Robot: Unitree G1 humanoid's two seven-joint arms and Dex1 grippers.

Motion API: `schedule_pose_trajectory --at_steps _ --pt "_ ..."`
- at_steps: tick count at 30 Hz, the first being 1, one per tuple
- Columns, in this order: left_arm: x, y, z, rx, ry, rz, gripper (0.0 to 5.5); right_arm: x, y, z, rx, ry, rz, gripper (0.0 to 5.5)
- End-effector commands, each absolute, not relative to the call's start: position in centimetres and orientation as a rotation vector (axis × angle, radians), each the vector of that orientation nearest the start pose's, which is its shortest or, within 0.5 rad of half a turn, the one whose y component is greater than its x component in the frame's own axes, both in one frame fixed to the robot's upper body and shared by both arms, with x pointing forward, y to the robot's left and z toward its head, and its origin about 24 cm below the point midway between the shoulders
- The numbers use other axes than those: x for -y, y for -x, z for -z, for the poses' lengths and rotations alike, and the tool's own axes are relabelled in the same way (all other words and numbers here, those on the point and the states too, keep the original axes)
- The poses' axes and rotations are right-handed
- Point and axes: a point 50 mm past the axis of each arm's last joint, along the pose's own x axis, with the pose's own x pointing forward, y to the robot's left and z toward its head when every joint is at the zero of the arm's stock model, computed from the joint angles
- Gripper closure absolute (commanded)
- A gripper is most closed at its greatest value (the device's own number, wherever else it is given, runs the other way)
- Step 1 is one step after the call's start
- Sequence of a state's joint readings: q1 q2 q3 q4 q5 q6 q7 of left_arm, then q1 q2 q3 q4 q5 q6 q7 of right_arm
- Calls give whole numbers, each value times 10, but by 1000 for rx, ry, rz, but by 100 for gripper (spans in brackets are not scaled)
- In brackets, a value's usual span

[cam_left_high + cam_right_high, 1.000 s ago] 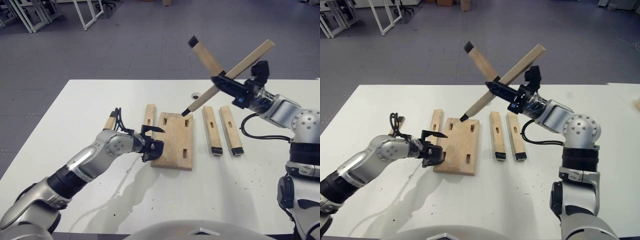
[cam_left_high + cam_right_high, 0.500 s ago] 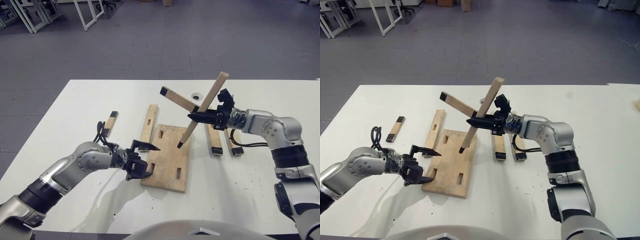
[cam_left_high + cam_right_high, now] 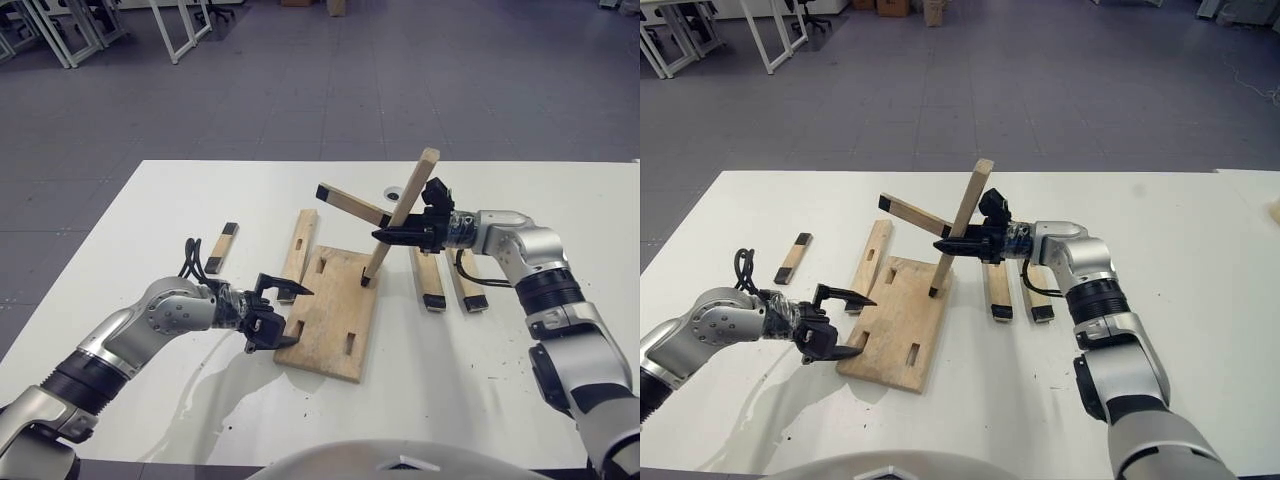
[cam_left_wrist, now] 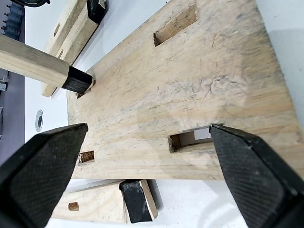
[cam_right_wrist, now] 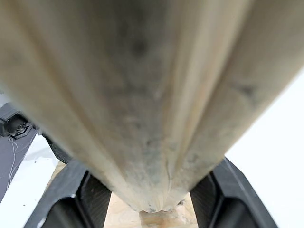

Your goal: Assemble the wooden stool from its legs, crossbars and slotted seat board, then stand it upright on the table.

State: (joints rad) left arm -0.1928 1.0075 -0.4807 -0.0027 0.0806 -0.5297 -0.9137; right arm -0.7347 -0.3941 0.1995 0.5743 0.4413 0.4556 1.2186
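Risk of jamming at the slot: leaning the leg off plumb while pressing its black-capped tip down, likely wedging that tip on the slot's edge or shoving the seat board across the smooth white table. Clamping the right gripper tight on the leg just beside its joint with the crossbar, holding the tip below those fingers at the board's far end. Spreading the left gripper wide, fingers apart along the board's left edge, not visibly pinching it, so probably bracing little. Handling pale, scuffed, rough-grained wood: flat rectangular board with squared through-slots, square-section sticks ending in matte black caps. Leaving two loose legs lying below the right gripper.
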Motion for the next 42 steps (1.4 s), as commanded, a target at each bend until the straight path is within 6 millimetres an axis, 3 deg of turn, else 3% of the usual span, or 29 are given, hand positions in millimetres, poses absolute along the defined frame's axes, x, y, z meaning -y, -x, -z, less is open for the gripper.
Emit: schedule_pose_trajectory --at_steps 1,6,10,13,16,18,23,26,29,36,38,42 --pt "-208 -201 -37 -311 -1165 1591 75 134 -343 -102 -372 -56 -1313 348" --pt "-207 -201 -38 -302 -1164 1589 75 146 -348 -90 -389 48 -1269 348" --pt "-203 -205 -40 -288 -1130 1559 75 136 -332 -75 -409 67 -1345 348" --pt "-194 -209 -46 -264 -1061 1514 75 134 -304 -43 -544 121 -1360 348" --pt "-187 -213 -51 -262 -984 1465 75 137 -280 -26 -692 122 -1344 348" --pt "-181 -216 -56 -256 -927 1437 75 148 -259 -13 -894 42 -1396 348" --pt "-167 -219 -65 -221 -843 1404 75 179 -254 -4 -1105 -70 -1333 348" --pt "-162 -220 -70 -206 -824 1381 75 187 -270 -7 -1012 -46 -1236 348" --pt "-158 -223 -76 -190 -799 1347 75 181 -282 -16 -845 84 -1224 348" --pt "-149 -228 -96 -207 -578 1264 75 166 -253 -16 -740 367 -1304 348" --pt "-142 -228 -98 -200 -535 1249 75 160 -245 -11 -754 359 -1300 348" --pt "-125 -220 -93 -204 -474 1263 75 167 -263 -13 -761 300 -1184 348"
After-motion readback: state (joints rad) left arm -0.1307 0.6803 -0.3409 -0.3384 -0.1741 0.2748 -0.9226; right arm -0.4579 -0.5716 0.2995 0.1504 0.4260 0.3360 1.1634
